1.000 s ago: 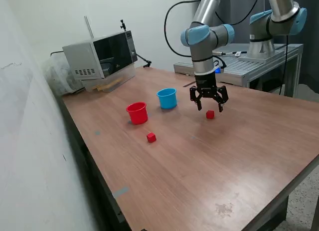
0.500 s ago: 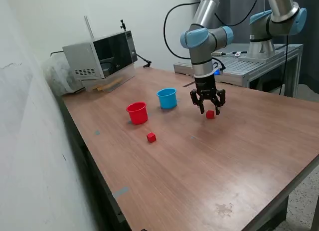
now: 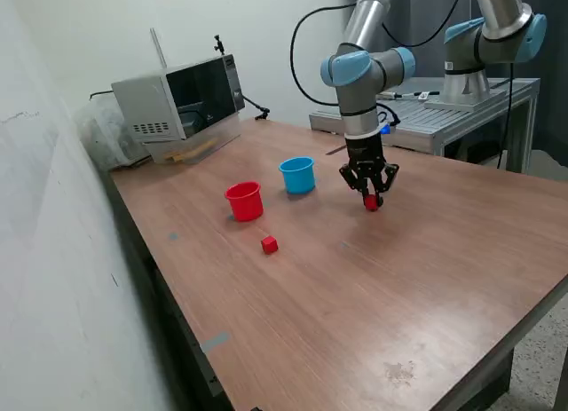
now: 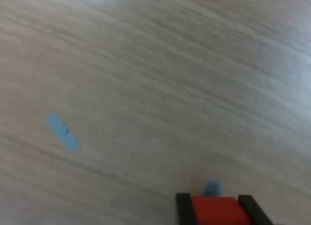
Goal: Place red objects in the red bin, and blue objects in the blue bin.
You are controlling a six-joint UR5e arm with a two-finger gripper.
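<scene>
Red plastic cube (image 3: 372,203) now sits pinched in the black two-finger claw (image 3: 371,199), which has narrowed from wide a second ago, low over the wooden desk (image 3: 355,287); the red plastic cup-shaped bin (image 3: 244,201) waits well apart.

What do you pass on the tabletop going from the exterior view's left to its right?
Microwave → red cup → loose red cube → light blue cup → end effector closed around the second red cube.
</scene>
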